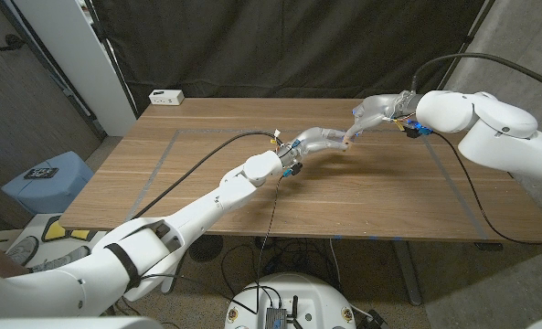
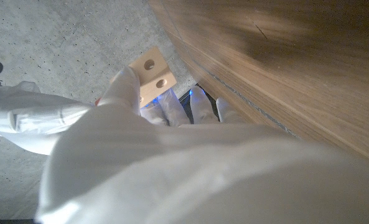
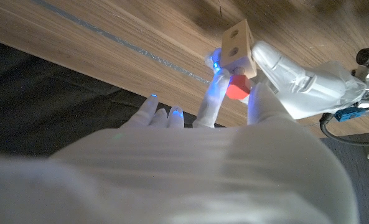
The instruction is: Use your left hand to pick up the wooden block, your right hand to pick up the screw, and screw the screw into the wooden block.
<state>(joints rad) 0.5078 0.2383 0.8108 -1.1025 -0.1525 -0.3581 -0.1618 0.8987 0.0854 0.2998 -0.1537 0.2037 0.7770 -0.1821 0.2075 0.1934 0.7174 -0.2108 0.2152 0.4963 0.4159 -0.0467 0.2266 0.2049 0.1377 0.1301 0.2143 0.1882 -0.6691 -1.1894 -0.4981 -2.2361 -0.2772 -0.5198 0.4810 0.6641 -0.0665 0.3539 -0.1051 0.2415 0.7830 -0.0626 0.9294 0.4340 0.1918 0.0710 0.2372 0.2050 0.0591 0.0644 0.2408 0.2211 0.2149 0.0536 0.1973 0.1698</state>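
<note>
Head view: both hands meet above the far middle of the wooden table [image 1: 252,192], block and screw held together in the air.

Largest is the table, with a white power strip [image 1: 166,96] at its far left corner. Over it the left hand [image 1: 321,142] reaches in from the near left and the right hand [image 1: 373,114] from the far right, their fingertips touching. In the left wrist view the left hand [image 2: 153,109] pinches the wooden block [image 2: 152,74] between thumb and fingers, two holes facing the camera. In the right wrist view the right hand [image 3: 234,102] is letting go of the red-headed screw [image 3: 237,90], pressed against the block's underside.
</note>
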